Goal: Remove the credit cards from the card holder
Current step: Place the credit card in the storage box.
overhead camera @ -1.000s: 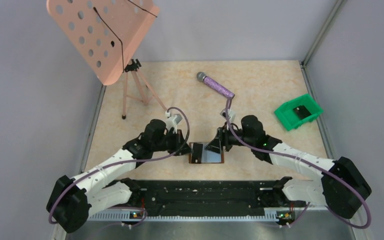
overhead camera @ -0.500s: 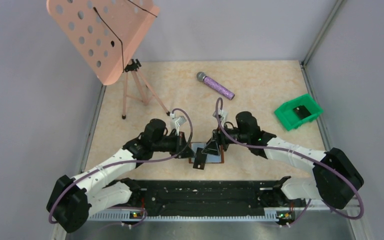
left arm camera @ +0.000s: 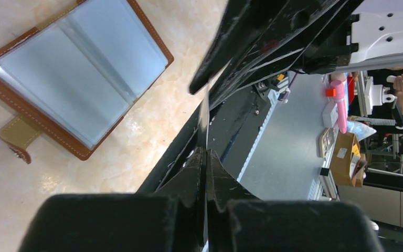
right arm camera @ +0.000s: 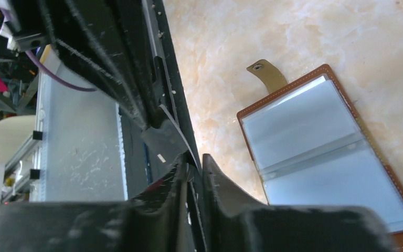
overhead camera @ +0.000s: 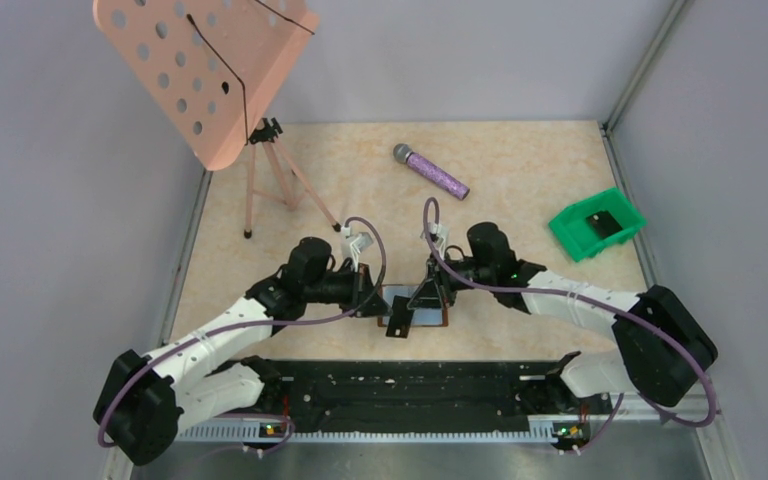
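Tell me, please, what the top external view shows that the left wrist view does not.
Only the top external view shows the pink music stand, the microphone and the green bin. Only the left wrist view shows the tan clasp tab of the card holder and background clutter beyond the rig. Both show the card holder lying open on the table and a dark card pinched in the left gripper.

Overhead, two close wrists: common card holder (left arm camera: 78, 79)
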### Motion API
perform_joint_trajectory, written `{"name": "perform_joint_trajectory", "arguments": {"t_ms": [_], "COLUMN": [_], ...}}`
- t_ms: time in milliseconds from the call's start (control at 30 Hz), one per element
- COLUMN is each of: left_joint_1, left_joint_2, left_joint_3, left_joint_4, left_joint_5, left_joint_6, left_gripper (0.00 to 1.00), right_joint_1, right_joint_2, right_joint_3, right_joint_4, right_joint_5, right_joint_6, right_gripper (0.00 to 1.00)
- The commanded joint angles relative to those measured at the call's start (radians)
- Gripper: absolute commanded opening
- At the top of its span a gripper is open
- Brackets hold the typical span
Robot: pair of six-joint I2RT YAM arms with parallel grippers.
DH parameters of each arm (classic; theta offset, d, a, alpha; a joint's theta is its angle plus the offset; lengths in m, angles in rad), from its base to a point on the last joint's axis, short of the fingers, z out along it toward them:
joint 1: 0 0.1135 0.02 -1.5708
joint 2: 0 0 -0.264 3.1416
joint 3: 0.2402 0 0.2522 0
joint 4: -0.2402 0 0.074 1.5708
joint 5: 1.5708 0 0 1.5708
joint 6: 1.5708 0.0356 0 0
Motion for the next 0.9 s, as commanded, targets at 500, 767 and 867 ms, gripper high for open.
{"name": "perform_joint_trajectory", "arguments": {"t_ms": [500,767,867], "left_joint_1": [0.004,0.006,0.006], "left_joint_2": [0.039,0.016,0.003], "left_joint_3": [0.002,-0.020,-0.041], "left_joint_4": [0.228,0.394,0.492], "left_joint_5": [-0.006,0.017,0.004], "left_joint_6": [-0.118,-0.249,-0.334], "left_gripper": [0.53,0.57,0.53], "right_joint_1": [-0.009,-0.010,-0.010], "right_joint_2": [-0.304,-0.454,-0.462], "right_joint_3": [-0.100,-0.138,-0.143], "right_joint_4": [0.189,0.285,0.310], "right_joint_5": [0.161,0.331,0.365], "right_joint_6": [0.305,0.421,0.462], "right_gripper": [0.00,0.00,0.00]}}
